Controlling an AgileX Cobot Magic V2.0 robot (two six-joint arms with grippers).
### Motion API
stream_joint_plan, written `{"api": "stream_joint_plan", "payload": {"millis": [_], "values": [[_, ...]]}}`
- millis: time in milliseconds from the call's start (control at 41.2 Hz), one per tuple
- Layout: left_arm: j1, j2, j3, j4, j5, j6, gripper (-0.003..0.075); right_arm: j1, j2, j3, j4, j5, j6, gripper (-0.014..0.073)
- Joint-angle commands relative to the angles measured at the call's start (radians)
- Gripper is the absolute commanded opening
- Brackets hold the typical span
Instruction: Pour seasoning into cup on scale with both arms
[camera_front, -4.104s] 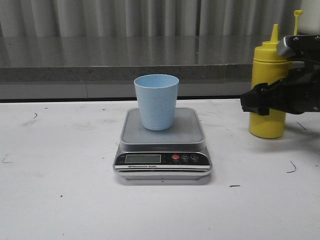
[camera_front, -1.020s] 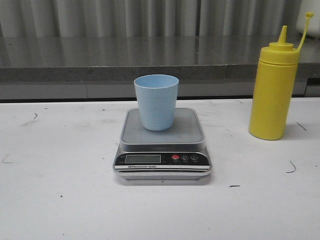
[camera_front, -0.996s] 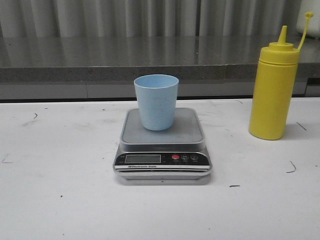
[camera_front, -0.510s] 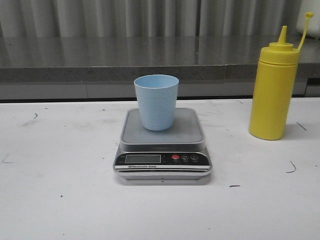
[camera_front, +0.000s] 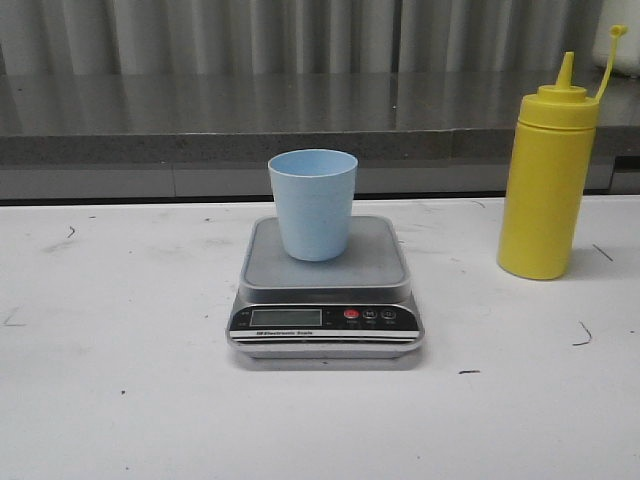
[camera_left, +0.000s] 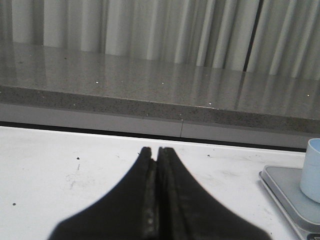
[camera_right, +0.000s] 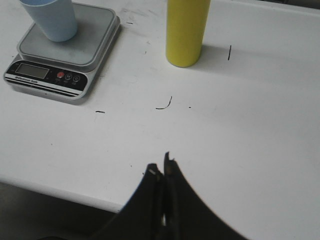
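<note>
While no arm shows in the front view, the cup (camera_front: 313, 204) stands upright on the steel platform of the scale (camera_front: 326, 290), a little toward its rear left part. The scale sits mid-desk (camera_front: 120, 400) with its black panel, display and red button facing the camera. The bottle (camera_front: 548, 180) stands upright on the desk well to the right of the scale, its nozzle pointing up and its thin tethered tip curving off to the upper right.

Seen from the left wrist, the left hand (camera_left: 154, 152) has its fingers pressed together with nothing between them, above bare desk. A corner of the scale (camera_left: 285, 192) and part of the cup (camera_left: 312, 170) show at the frame edge, well apart from the hand.

From the right wrist, the right hand (camera_right: 160, 167) is also pressed together and holds nothing, near the desk's front edge. The bottle (camera_right: 185, 30) and the scale (camera_right: 65, 55) with the cup (camera_right: 50, 19) lie beyond it, well apart.
</note>
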Motion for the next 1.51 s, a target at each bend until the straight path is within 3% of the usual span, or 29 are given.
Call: {"api": "stream_joint_plan", "payload": {"millis": [0, 1166, 1263, 1481], "values": [[0.011, -0.018, 0.024, -0.01, -0.087, -0.002, -0.002, 0.001, 0.012, -0.029, -0.018, -0.064, -0.011, -0.0068], [0.011, -0.016, 0.024, -0.01, -0.087, -0.002, -0.002, -0.005, -0.001, -0.023, -0.053, -0.062, -0.011, -0.0068], [0.011, -0.016, 0.024, -0.01, -0.087, -0.002, -0.002, -0.05, -0.033, 0.022, -0.053, -0.134, -0.02, -0.0062], [0.011, -0.016, 0.024, -0.01, -0.087, -0.002, -0.002, -0.214, -0.175, 0.224, 0.178, -0.436, -0.319, -0.0062]]}}
